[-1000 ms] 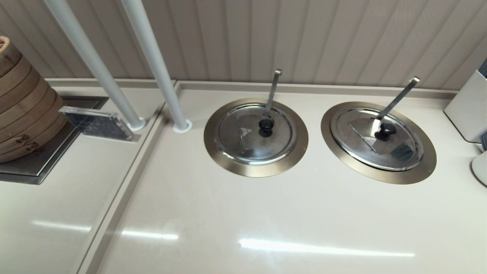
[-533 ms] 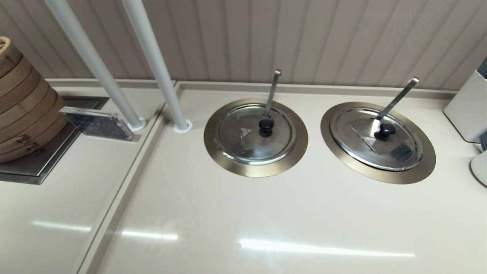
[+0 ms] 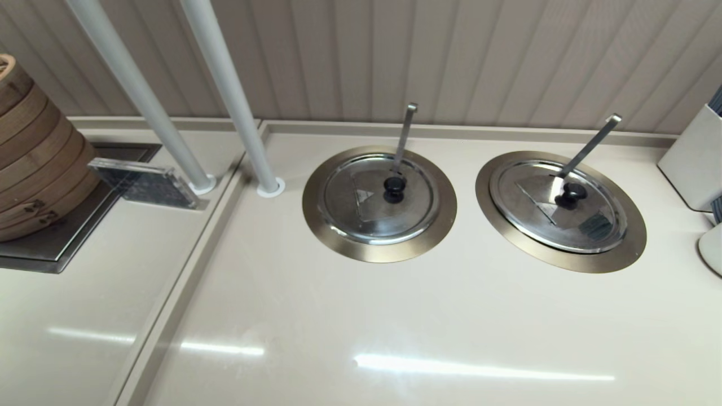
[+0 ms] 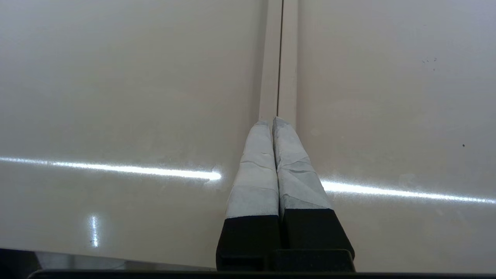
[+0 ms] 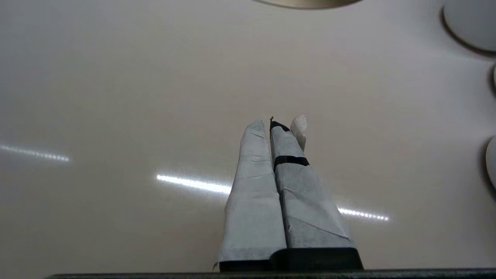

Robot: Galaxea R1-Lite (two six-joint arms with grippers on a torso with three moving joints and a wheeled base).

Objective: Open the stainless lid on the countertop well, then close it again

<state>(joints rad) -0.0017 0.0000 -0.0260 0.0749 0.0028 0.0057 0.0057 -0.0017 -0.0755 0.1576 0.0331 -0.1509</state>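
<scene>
The stainless lid (image 3: pixel 558 206) with a black knob (image 3: pixel 571 193) and a dark patch near its rim lies flat and closed on the countertop well, whose bronze-gold collar (image 3: pixel 623 248) rings it at the right of the head view. Neither arm shows in the head view. My left gripper (image 4: pixel 272 121) is shut with nothing held, hovering over a seam in the beige counter. My right gripper (image 5: pixel 270 123) is shut too, empty, over bare counter with a bronze-gold collar edge (image 5: pixel 306 3) far ahead of it.
A like lid (image 3: pixel 379 197) without a patch covers a second ringed well at centre. Ladle handles (image 3: pixel 405 132) (image 3: pixel 592 144) stick up from both wells. Two white poles (image 3: pixel 228 96), bamboo steamers (image 3: pixel 34 152) at left, a white container (image 3: pixel 694 160) at right.
</scene>
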